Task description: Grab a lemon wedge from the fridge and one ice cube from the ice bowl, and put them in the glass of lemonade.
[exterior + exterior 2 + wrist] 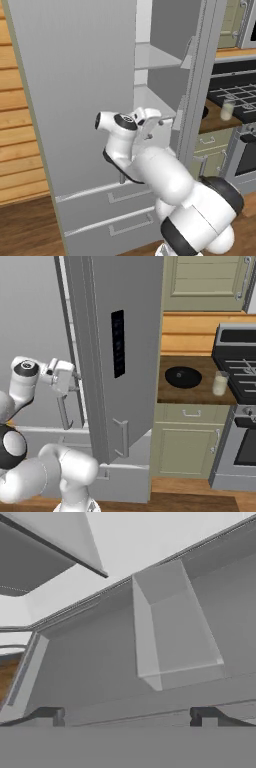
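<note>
In the left base view, the fridge (75,100) stands with one door swung open, pale shelves (155,57) showing inside. The gripper (161,121) reaches into the opening at the lower shelf. The glass of lemonade (228,109) stands on the table (212,122) to the right, beside the stove (235,95).

In the right base view, the ice bowl (183,377) lies on the table (195,396), the glass (220,383) near it on its right, apart from it. The gripper is visible at left, beside the edge of the open fridge door (125,356).

In the hand view, the fingertips (50,716) stand wide apart with nothing between them, facing a pale door bin (172,627).
</note>
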Robot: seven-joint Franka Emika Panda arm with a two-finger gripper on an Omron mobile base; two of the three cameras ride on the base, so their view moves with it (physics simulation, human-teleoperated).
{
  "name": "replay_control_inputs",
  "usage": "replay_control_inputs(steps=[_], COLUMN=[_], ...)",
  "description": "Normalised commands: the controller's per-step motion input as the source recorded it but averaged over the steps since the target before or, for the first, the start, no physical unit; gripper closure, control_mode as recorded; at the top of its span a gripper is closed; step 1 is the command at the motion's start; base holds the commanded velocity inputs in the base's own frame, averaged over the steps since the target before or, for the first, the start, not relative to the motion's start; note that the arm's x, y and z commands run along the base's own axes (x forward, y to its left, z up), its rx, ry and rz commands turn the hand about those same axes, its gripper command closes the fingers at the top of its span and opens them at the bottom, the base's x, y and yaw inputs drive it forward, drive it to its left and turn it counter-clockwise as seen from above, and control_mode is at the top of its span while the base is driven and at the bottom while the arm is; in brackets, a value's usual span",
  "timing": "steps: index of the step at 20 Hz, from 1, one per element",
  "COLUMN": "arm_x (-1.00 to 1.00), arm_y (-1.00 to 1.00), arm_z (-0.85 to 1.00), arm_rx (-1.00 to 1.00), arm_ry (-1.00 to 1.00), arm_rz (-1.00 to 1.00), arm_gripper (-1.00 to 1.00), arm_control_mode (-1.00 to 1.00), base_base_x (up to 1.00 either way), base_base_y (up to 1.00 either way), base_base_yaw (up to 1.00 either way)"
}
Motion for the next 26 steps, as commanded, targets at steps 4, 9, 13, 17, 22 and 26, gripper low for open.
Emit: replay_control_inputs(steps=[4, 9, 13, 17, 22, 26], arm_x=[0.19, 0.00, -0.26, -0.45, -0.50, -0.43], arm_y=[-0.74, -0.91, -0.99, -1.00, -1.00, -1.00], arm_z=[-0.21, -0.14, -0.10, -0.02, -0.02, 0.02], arm_rx=[-0.03, -0.01, 0.00, 0.00, 0.01, 0.03], arm_ry=[0.06, 0.03, 0.02, 0.00, 0.00, 0.00], arm_rz=[-0.11, -0.14, -0.12, -0.10, -0.09, -0.06], arm_gripper=[-1.00, -1.00, -1.00, -1.00, -1.00, -1.00], arm_control_mode=[-1.00, -1.00, -1.00, -1.00, -1.00, -1.00], base_base_x=[0.00, 0.00, 0.00, 0.00, 0.00, 0.00], base_base_y=[0.00, 0.00, 0.00, 0.00, 0.00, 0.00], base_base_yaw=[0.00, 0.00, 0.00, 0.00, 0.00, 0.00])
